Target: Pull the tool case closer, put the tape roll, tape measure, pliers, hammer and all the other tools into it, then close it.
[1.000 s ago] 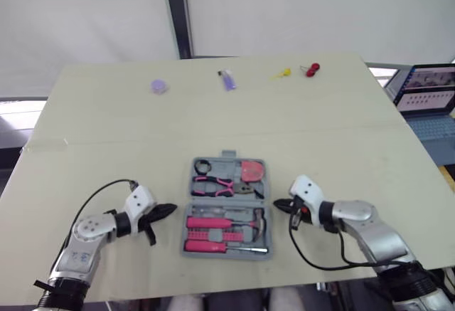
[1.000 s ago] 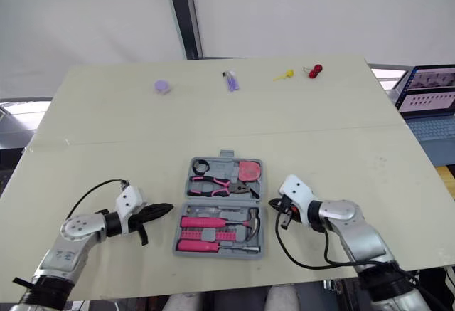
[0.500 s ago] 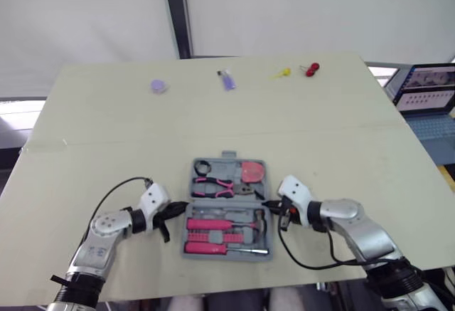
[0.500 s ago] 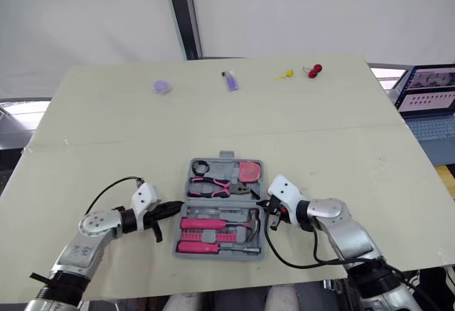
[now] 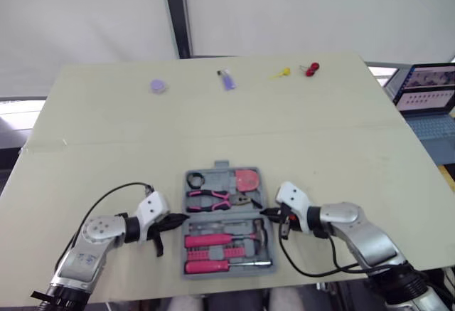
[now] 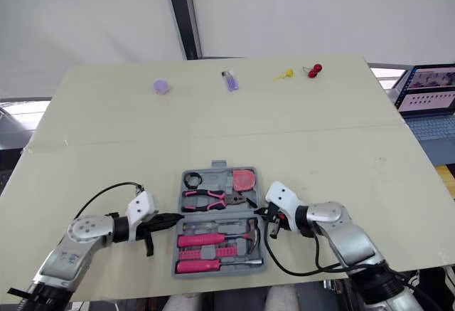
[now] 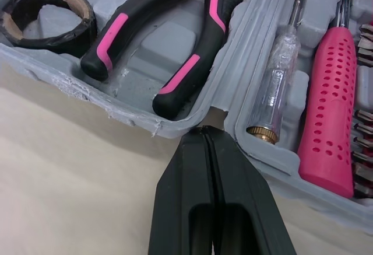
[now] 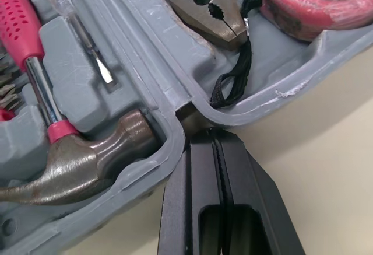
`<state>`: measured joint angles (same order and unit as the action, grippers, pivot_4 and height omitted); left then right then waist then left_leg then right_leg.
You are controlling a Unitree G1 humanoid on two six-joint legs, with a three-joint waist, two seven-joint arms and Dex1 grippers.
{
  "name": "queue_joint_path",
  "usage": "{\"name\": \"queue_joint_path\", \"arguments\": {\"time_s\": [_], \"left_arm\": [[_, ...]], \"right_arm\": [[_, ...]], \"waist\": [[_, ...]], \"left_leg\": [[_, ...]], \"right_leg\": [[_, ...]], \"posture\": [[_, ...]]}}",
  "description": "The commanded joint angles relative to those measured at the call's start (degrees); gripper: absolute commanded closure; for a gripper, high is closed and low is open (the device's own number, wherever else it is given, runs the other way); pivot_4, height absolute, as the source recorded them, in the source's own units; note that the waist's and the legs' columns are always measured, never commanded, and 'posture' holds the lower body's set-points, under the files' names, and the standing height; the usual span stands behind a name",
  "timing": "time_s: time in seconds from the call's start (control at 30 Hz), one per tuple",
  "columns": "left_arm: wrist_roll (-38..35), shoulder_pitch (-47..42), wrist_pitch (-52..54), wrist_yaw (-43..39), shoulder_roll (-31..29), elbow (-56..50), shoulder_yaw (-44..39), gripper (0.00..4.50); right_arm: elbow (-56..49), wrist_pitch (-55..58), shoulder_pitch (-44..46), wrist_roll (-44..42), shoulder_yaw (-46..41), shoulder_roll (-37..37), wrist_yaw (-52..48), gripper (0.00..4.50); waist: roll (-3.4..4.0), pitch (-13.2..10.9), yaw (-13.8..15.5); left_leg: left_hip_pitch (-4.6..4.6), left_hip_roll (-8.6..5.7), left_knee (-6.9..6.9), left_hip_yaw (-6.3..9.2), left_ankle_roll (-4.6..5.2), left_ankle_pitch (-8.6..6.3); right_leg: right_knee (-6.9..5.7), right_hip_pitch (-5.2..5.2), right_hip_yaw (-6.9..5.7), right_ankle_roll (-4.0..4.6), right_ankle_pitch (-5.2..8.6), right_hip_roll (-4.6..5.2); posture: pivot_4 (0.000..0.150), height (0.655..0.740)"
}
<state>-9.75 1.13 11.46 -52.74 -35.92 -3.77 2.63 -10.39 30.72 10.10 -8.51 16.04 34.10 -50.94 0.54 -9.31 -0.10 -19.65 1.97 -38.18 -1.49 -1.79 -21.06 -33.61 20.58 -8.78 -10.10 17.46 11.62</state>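
From the head, the open tool case (image 5: 231,269) is lying near the counter's (image 5: 341,133) front edge, with the left tool (image 5: 175,219) and right tool (image 5: 268,213) flanking its hinge. In the left wrist view, that tool's fingers are pressing closed, empty, against the hinge notch beside the pliers (image 7: 175,51). In the right wrist view, that tool is likewise closing on nothing, next to the hammer (image 8: 76,170). The case is looking stiff and probably heavy, so its side rims seem the best hold.

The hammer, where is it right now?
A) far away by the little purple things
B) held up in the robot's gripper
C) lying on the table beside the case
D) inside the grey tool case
D: the hammer lies in its own moulded slot inside the open tool case, next to a screwdriver with a pink handle.
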Motion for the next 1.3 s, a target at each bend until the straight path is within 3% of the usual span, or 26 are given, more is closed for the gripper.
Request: {"name": "queue_joint_path", "arguments": {"time_s": [0.03,0.47,1.3], "left_arm": [[-1.91,2.35,0.62,-0.67,-0.81,-4.07,-0.82,4.47],[-2.50,7.31,2.67,0.36,-1.93,-8.38,-2.24,4.47],[-1.80,7.91,0.83,1.16,-2.00,-5.78,-3.35,4.47]], "right_arm": [[-4.01,0.96,-1.17,-1.61,0.72,0.45,-1.53,4.50],[-5.56,1.79,-2.64,-1.65,0.50,1.20,-1.44,4.50],[-4.91,1.99,-3.99,0.70,-0.02,2.55,0.91,4.50]], "waist": [[0.00,0.00,0.01],[0.00,0.00,0.08],[0.00,0.00,0.07]], "left_leg": [[0.00,0.00,-0.01,0.00,0.00,0.00],[0.00,0.00,0.00,0.00,0.00,0.00],[0.00,0.00,0.00,0.00,0.00,0.00]], "right_leg": [[0.00,0.00,0.00,0.00,0.00,0.00],[0.01,0.00,0.01,0.00,0.00,0.00],[0.02,-0.01,0.01,0.00,0.00,0.00]], "posture": [[0.150,0.7400],[0.150,0.7400],[0.150,0.7400]]}}
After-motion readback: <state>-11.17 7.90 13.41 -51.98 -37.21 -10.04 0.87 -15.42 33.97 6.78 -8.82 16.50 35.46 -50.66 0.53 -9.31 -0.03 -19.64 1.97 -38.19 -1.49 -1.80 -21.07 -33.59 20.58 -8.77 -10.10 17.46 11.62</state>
